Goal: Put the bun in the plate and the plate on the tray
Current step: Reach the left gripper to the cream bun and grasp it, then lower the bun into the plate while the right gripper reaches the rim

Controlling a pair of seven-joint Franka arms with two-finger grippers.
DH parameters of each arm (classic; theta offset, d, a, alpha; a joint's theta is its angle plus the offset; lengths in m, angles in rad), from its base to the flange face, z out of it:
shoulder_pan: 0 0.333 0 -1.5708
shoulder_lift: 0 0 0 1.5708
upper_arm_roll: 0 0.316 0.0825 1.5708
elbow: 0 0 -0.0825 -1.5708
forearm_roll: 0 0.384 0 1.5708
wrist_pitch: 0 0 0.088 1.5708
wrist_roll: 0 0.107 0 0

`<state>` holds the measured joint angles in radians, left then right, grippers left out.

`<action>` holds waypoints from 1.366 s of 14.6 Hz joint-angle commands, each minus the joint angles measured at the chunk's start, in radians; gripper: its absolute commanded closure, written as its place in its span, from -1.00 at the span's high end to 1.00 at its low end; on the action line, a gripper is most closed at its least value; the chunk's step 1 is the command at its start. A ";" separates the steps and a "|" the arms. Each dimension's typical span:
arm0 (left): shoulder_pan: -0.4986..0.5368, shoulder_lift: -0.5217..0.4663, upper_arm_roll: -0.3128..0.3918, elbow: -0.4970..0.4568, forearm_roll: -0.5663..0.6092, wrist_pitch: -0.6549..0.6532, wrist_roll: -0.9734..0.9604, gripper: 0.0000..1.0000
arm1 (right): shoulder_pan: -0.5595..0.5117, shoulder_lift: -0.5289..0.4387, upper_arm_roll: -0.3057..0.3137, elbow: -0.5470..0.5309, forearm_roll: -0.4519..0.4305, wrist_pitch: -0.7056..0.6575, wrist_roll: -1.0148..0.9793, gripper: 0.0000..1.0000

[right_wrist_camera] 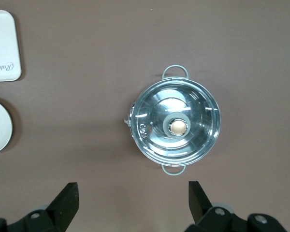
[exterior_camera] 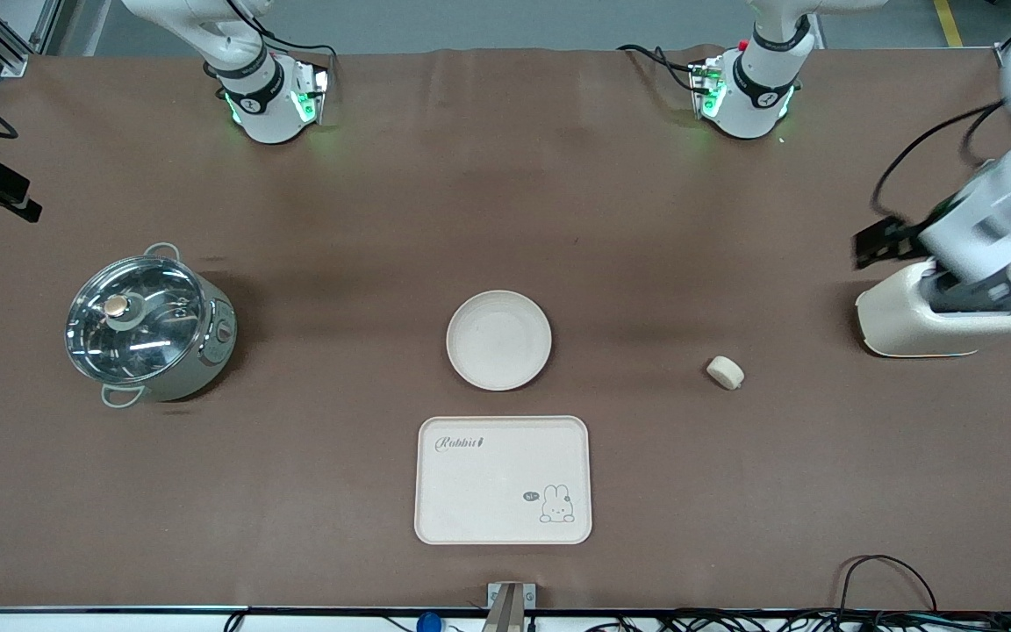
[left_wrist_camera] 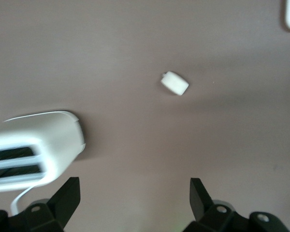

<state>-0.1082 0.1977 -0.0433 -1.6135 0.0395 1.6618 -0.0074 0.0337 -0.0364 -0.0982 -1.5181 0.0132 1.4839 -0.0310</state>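
Note:
The bun [exterior_camera: 725, 372] lies on the brown table toward the left arm's end, apart from the plate; it also shows in the left wrist view [left_wrist_camera: 174, 83]. The empty round plate [exterior_camera: 498, 340] sits mid-table. The tray [exterior_camera: 504, 479] with "Rabbit" lettering lies empty, nearer to the front camera than the plate. My left gripper [left_wrist_camera: 134, 198] is open and empty, up in the air over the white toaster [exterior_camera: 935, 320]. My right gripper [right_wrist_camera: 133, 200] is open and empty, high above the table beside the pot, at the left edge of the front view.
A steel pot with a glass lid [exterior_camera: 150, 325] stands toward the right arm's end and shows in the right wrist view [right_wrist_camera: 175, 122]. The toaster [left_wrist_camera: 34, 150] stands at the left arm's end. Cables lie along the table's front edge.

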 commanded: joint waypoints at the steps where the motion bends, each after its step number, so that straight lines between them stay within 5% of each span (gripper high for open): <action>1: -0.036 0.129 -0.007 -0.101 0.006 0.239 -0.065 1.00 | 0.055 0.010 0.000 0.004 0.001 -0.001 0.005 1.00; 4: -0.035 0.238 -0.039 -0.215 0.005 0.574 -0.066 1.00 | 0.089 0.059 0.002 0.004 0.045 0.007 0.006 1.00; 9: -0.024 0.310 -0.050 -0.336 0.003 0.833 -0.065 0.98 | 0.101 0.138 0.002 -0.019 0.137 0.108 0.029 1.00; 11: -0.022 0.315 -0.050 -0.385 0.003 0.901 -0.063 0.60 | 0.146 0.148 0.002 -0.063 0.142 0.191 0.103 1.00; 13: -0.021 0.313 -0.052 -0.397 0.002 0.905 -0.063 -0.25 | 0.178 0.164 0.002 -0.112 0.152 0.266 0.128 1.00; 14: -0.019 0.315 -0.052 -0.399 -0.007 0.908 -0.063 -0.49 | 0.180 0.171 0.002 -0.128 0.172 0.289 0.129 1.00; 18: -0.019 0.307 -0.053 -0.404 -0.010 0.917 -0.062 -0.98 | 0.216 0.223 0.002 -0.146 0.238 0.358 0.132 1.00; 20: -0.024 0.281 -0.110 -0.353 -0.020 0.868 -0.104 -0.99 | 0.268 0.260 0.002 -0.148 0.238 0.398 0.164 1.00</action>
<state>-0.1314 0.5272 -0.0995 -1.9814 0.0357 2.5628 -0.0729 0.2454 0.2035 -0.0902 -1.6537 0.2325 1.8431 0.0922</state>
